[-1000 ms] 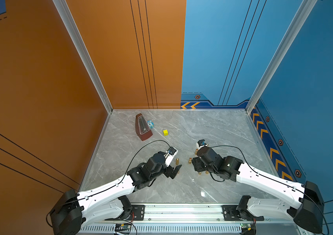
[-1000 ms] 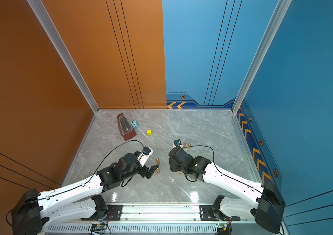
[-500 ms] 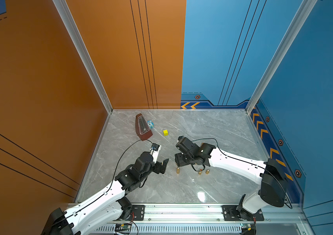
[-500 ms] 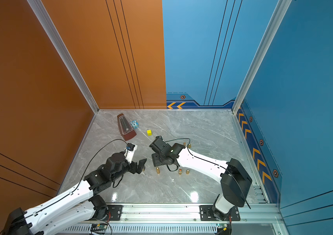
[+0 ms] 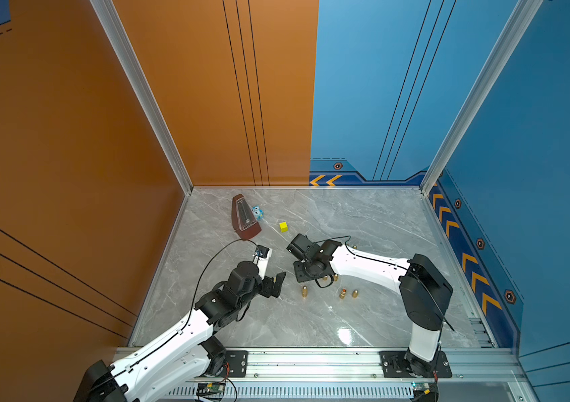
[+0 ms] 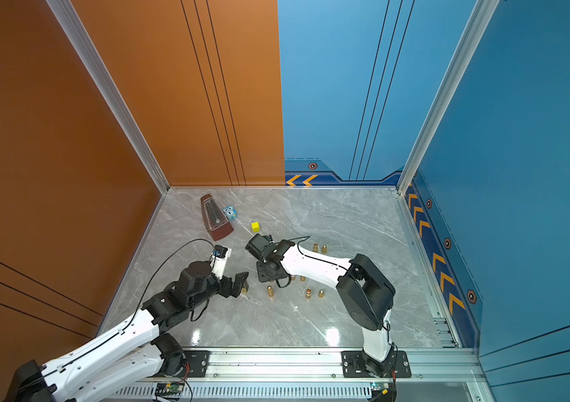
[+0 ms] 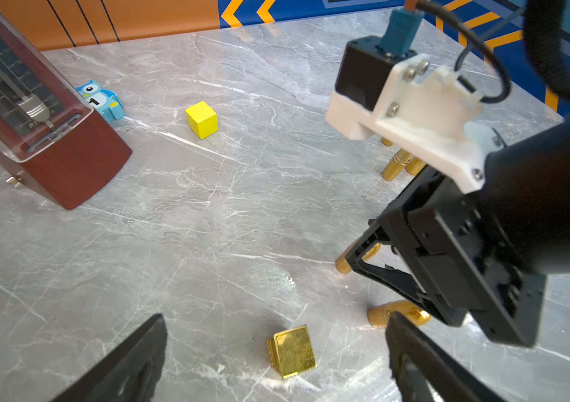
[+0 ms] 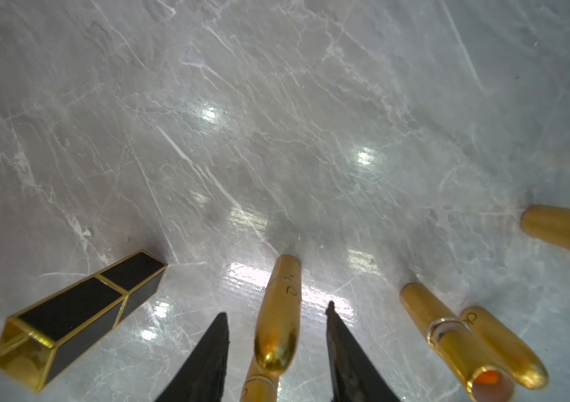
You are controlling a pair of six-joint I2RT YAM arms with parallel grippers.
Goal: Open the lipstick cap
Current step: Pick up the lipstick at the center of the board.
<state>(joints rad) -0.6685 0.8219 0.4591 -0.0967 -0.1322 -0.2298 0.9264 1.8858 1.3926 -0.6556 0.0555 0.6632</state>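
R arm has swung in from bench (image 5: 363, 222) R side. Right tool (image 8: 276, 309) now brackets the upright gold lipstick (image 8: 278, 296) mid-bench: jaws narrowing, gaps both sides, no grip yet. Left tool (image 7: 275, 318) spread wide, unchanged. Cap still on.

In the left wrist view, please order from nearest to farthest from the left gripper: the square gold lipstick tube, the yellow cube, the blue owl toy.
1. The square gold lipstick tube, by the open left gripper.
2. The yellow cube, farther out, standing alone.
3. The blue owl toy, farthest, beside the brown metronome.
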